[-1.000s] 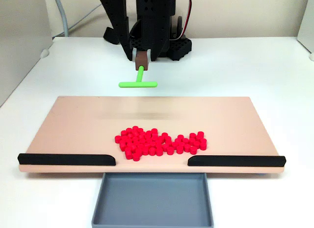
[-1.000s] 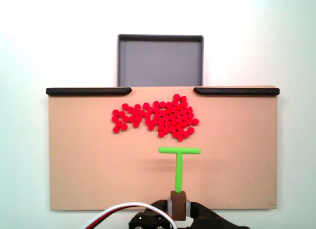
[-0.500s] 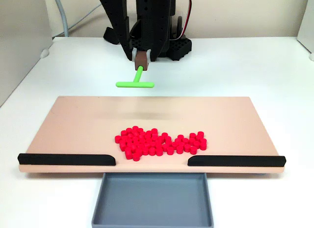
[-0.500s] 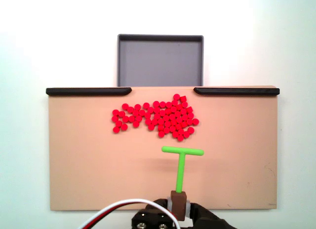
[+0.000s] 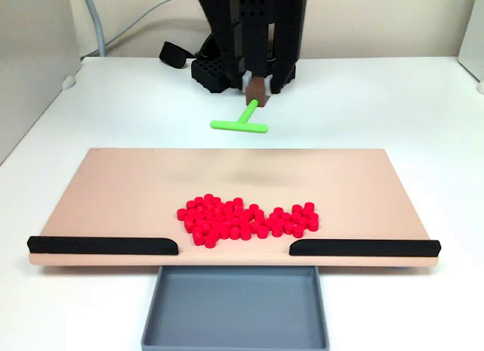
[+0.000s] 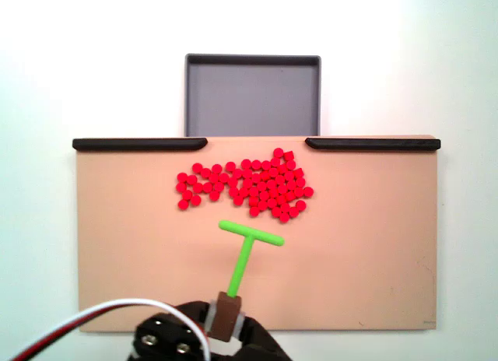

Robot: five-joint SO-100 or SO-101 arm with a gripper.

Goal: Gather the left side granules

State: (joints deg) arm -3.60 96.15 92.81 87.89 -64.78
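Observation:
The granules are a heap of tiny bright red cylinders lying in the middle of the tan board, near the gap between its two black rails; in both fixed views they form one cluster. My gripper is shut on the brown block of a green T-shaped stick. The stick hangs above the board's far edge, clear of the heap. From above, the green stick slants with its crossbar just short of the granules, and my gripper sits at the board's lower edge.
A grey tray stands against the board's front edge at the gap between the black rails. White table surrounds the board. A grey cable runs at the back left, and the arm's black base stands behind the board.
The arm has swung to the right in the front fixed view, carrying the green stick with it and tilting it. In the top-down fixed view the stick has moved left. The granules have not moved.

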